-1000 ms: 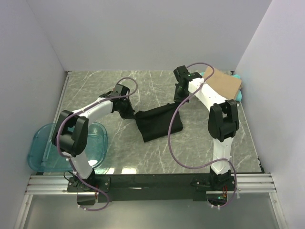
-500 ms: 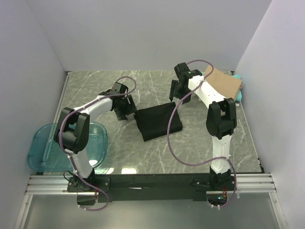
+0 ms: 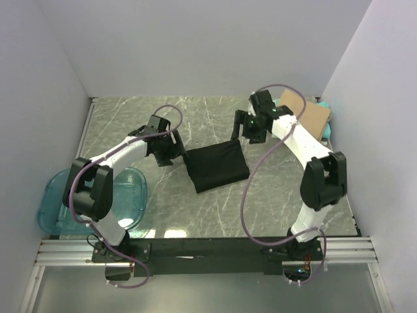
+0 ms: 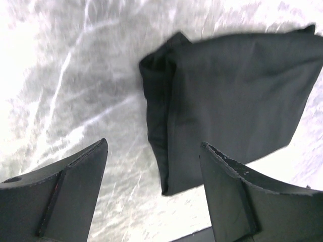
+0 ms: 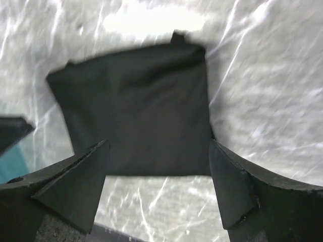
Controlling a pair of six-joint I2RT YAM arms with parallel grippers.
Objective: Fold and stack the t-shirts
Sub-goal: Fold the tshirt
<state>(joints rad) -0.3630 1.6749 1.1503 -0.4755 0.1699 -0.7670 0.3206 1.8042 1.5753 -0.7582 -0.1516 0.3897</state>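
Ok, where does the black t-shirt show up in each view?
Top external: black t-shirt lies folded at mid-table.
Left wrist: it fills the upper right.
Right wrist: it sits in the centre.
Shared landmark: the grey marbled tabletop under it.

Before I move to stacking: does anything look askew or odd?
The black t-shirt lies folded but turned askew to the table, and its left-hand edge is bunched, layers showing. Nothing else stands out.

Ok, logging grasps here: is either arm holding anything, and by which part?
Nothing is held: the left gripper and right gripper both have jaws open; the folded black t-shirt lies free.
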